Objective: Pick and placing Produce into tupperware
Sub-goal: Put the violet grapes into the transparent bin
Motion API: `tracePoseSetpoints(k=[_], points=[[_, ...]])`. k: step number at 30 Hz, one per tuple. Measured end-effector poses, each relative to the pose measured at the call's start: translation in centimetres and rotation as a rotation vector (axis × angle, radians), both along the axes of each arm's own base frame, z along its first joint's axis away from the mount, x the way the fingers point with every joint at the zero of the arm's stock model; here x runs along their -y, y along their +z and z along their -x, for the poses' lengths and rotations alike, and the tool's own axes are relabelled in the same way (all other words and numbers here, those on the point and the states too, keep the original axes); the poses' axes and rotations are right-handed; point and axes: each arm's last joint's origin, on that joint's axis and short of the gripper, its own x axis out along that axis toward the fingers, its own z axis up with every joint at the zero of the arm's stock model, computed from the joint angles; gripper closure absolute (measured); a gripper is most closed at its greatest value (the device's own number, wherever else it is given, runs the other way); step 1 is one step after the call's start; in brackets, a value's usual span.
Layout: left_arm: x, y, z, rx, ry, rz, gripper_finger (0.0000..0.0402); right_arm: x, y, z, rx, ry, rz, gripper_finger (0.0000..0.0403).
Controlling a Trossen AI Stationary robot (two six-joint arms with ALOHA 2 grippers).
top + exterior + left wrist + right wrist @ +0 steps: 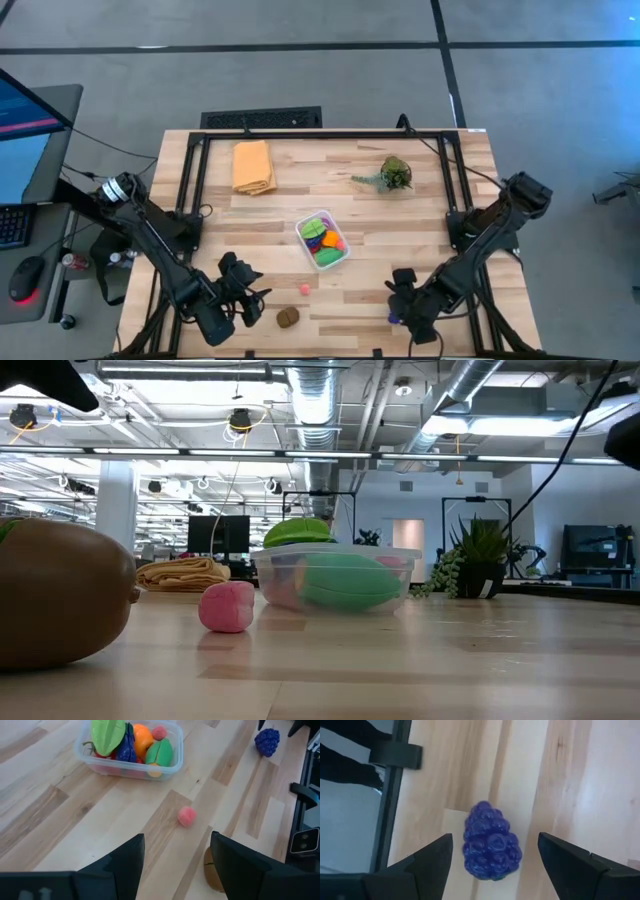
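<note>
The right gripper's (495,852) fingers stand spread wide with the blue berry cluster (491,841) lying on the wood between them, not yet pinched; the left gripper's (177,857) fingers are also apart and hold nothing, hanging above the bare boards near the front edge of the tabletop (430,215).

Going from the largest thing down: the tupperware (301,232), a clear rounded box, sits near the middle of the tabletop, slightly toward the front, and is already well filled. In it show a green leafy piece (107,733), a dark purple piece (127,747), an orange (142,735), a green and yellow piece (159,753), a small red ball (159,732) and something red at the bottom. So most of the job looks done.

Three pieces are left on the wood. The brown kiwi-like piece (288,317) lies close to the front edge, just beside the left gripper. The blue berry cluster lies near the front edge on the right side, under the right gripper. The small pink piece (304,289) lies between the kiwi-like piece and the tupperware, apart from both.

A folded orange-yellow cloth (253,166) and a green plant sprig (392,175) rest toward the back edge and are no part of the sorting.

By my judgement the berry cluster is next, then the kiwi-like piece and the pink piece
</note>
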Motion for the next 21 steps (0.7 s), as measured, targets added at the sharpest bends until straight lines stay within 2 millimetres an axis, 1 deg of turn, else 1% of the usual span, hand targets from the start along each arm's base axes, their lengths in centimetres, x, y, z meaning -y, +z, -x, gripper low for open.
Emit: tracePoseSetpoints(k=[6, 12, 18, 21], points=[[0.0, 0.0, 0.1, -0.005, 0.0, -0.008, 0.0187, 0.0, -0.7, -0.3, -0.042, -0.017, -0.015, 0.0085], [-0.1, -0.1, 0.2, -0.009, 0.002, -0.019, 0.0187, -0.1, -1.3, -0.3, -0.065, -0.015, 0.006, 0.0085], [-0.1, -0.1, 0.2, -0.008, 0.003, -0.021, 0.0187, 0.0, -1.3, -0.3, -0.067, -0.019, 0.008, 0.0086], [-0.2, 0.0, 0.1, -0.005, 0.005, -0.024, 0.0187, 0.0, -1.3, -0.2, -0.076, -0.016, 0.016, 0.0092]])
